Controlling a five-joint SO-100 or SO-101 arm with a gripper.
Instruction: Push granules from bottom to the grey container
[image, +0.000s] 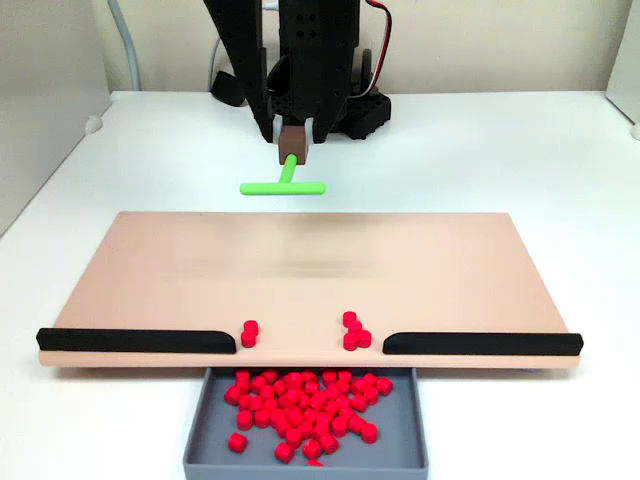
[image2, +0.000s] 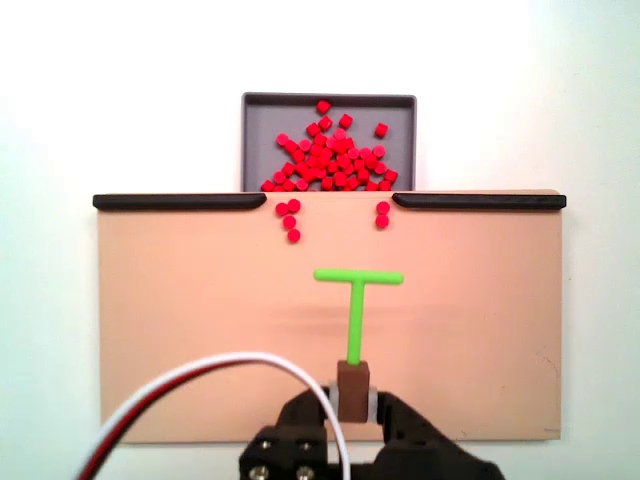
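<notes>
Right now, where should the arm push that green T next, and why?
Probably forward toward one leftover cluster: most granules already lie in the grey container, but a few sit on the tan board beside the gap, with others opposite. The tool holds the green pusher centred between them.

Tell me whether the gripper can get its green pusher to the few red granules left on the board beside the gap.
Probably yes. The gripper holds the green pusher, and bare tan board lies between its crossbar and the leftover granules. They sit close to the ends of the black strips, which may make them awkward to sweep.
</notes>
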